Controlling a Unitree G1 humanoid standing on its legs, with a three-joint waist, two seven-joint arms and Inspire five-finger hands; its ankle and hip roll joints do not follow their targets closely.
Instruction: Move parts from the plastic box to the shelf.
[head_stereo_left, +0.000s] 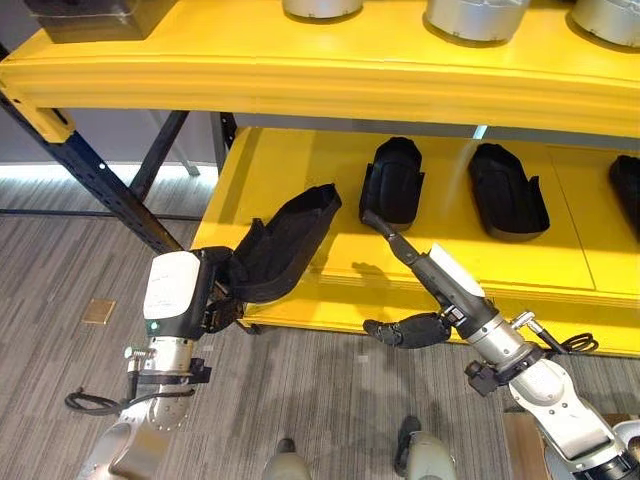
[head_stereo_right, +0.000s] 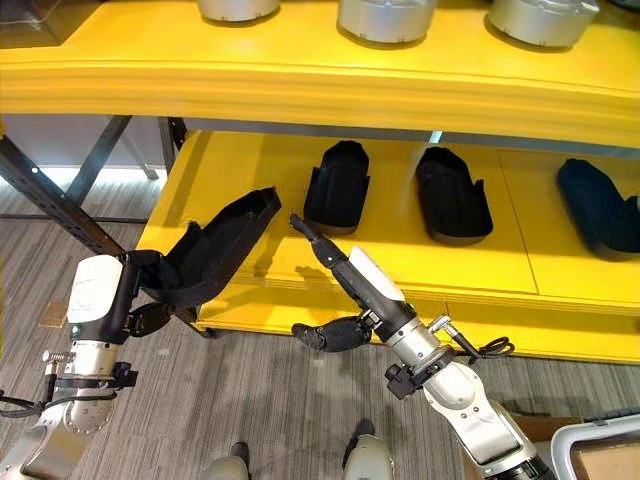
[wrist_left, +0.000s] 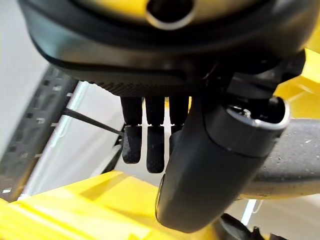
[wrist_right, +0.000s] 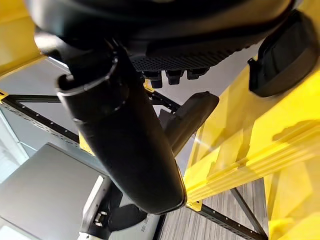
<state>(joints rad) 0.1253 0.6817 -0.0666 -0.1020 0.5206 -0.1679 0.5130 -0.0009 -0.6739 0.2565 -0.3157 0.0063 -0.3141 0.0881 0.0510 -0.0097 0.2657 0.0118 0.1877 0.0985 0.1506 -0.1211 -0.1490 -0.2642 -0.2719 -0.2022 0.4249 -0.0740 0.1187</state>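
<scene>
Black and shell-shaped, the part sat clamped in the left robot hand, its long axis pointing toward two o'clock at the shelf. The right robot hand hovered empty beside it, fingers straight. Farther back lay placed parts.

— What is sitting under all this?

— A floor of grey wood-look planks is running across the near part of the room, and a small brass-coloured plate is lying flat in it toward the left.

— And the furniture?

— A yellow rack is standing ahead, its upper board crossing the whole width and a lower board lying beneath it. Dark blue steel braces are slanting down at its left end.

— Any light?

— A pale strip of light is glowing along the foot of a grey wall behind the braces.
</scene>
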